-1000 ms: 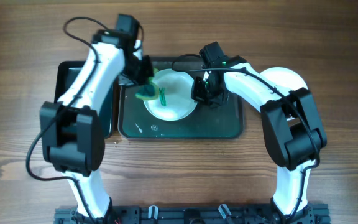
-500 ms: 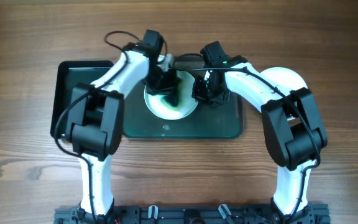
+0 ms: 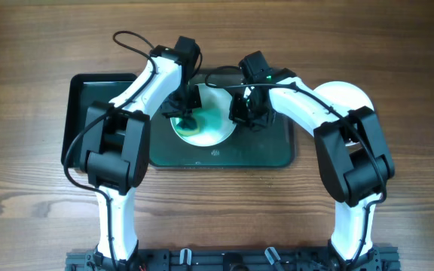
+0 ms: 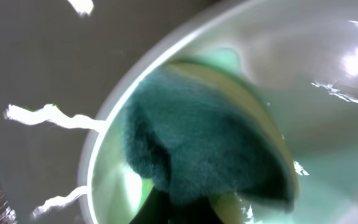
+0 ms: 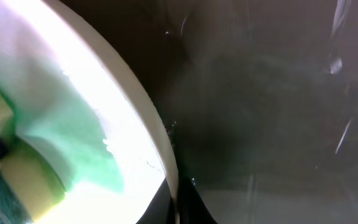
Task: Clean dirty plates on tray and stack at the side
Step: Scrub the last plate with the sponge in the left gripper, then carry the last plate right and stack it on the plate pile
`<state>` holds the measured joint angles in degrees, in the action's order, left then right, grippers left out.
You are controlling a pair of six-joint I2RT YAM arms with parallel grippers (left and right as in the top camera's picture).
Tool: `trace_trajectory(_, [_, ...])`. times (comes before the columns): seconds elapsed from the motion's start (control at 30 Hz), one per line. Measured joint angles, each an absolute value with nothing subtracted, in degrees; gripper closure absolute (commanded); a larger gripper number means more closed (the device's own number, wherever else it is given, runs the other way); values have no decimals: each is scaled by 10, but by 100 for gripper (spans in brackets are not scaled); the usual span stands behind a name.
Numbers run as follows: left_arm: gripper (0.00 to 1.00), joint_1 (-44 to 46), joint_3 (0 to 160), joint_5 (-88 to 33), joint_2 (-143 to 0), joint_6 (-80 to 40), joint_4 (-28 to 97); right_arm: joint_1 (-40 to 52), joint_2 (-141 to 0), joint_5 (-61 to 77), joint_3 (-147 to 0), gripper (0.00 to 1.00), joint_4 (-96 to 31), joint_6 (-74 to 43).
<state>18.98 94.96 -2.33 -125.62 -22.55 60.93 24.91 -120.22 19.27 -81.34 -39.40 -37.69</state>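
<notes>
A white plate with a smeared teal-green centre lies on the dark green tray. My left gripper is shut on a sponge, green pad over yellow foam, and presses it on the plate's left part. My right gripper is shut on the plate's right rim; in the right wrist view the rim runs between the fingers. Another white plate lies on the table at the right, partly hidden by the right arm. A third plate is not visible.
A smaller black-green bin stands against the tray's left side. The tray floor is wet with droplets. Bare wooden table surrounds the tray. Both arms cross over the tray's back half.
My left gripper has swung from the plate's left edge onto the plate with the sponge, then slid back left. The green streak has spread into a wide smear. The right gripper held still.
</notes>
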Motion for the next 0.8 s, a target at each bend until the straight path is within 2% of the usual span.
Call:
trace_trajectory(0.1, [96,183,948,-197,-1259,-99,548,244,-1202,191,-813,96,-396,-377])
trace_trajectory(0.2, [96,194,948,-252,-1265,-61,505,244,-1202,190,-813,96,-396,-377])
trace_trajectory(0.27, [96,203,949,-176,-1265,-107,510,244,-1202,190,-813,96,-394,-377])
trace_trajectory(0.33, [96,220,957,-41,-1263,-211,561,249,-1202,194,-813,96,-392,-375])
trace_trajectory(0.43, [96,230,959,93,-1261,-290,612,250,-1202,195,-813,96,-392,-375])
trace_trajectory(0.57, [96,225,972,121,-1261,-328,659,250,-1202,195,-813,96,-392,-370])
trace_trajectory(0.7, [96,179,1026,89,-1225,-335,732,248,-1200,188,-813,96,-399,-324])
trace_trajectory(0.8, [96,139,1035,72,-1170,-336,754,249,-1176,133,-812,96,-420,-291])
